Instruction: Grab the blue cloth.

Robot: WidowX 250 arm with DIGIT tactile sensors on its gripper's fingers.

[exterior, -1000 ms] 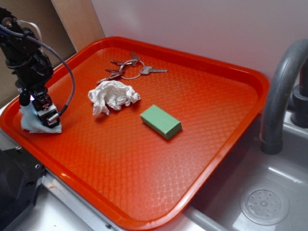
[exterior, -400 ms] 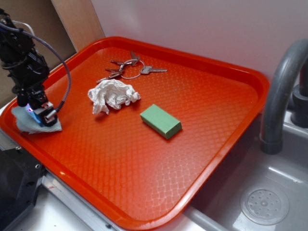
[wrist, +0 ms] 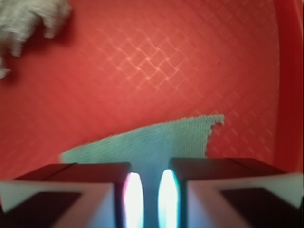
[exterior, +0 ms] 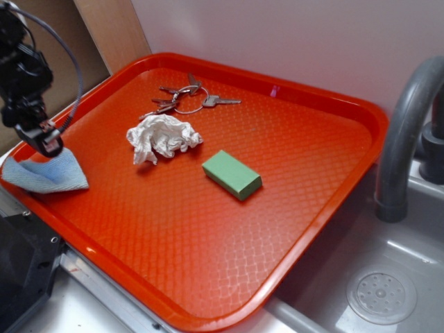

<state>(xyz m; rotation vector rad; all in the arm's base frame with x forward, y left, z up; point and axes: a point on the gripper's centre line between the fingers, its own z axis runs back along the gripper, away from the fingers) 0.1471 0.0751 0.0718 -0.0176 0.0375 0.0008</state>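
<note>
Above the blue cloth (wrist: 156,142), my gripper (wrist: 147,194) is nearly closed; a thin hold could slip.

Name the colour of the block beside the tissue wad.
Green, matte and plain. The block shows best in the exterior view.

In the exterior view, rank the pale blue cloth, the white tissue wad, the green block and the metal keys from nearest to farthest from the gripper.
1. Pale blue cloth, directly under the gripper, at the red tray's left edge.
2. White tissue wad, mid-tray.
3. Metal keys, toward the back.
4. Green block, centre, farthest.
</note>
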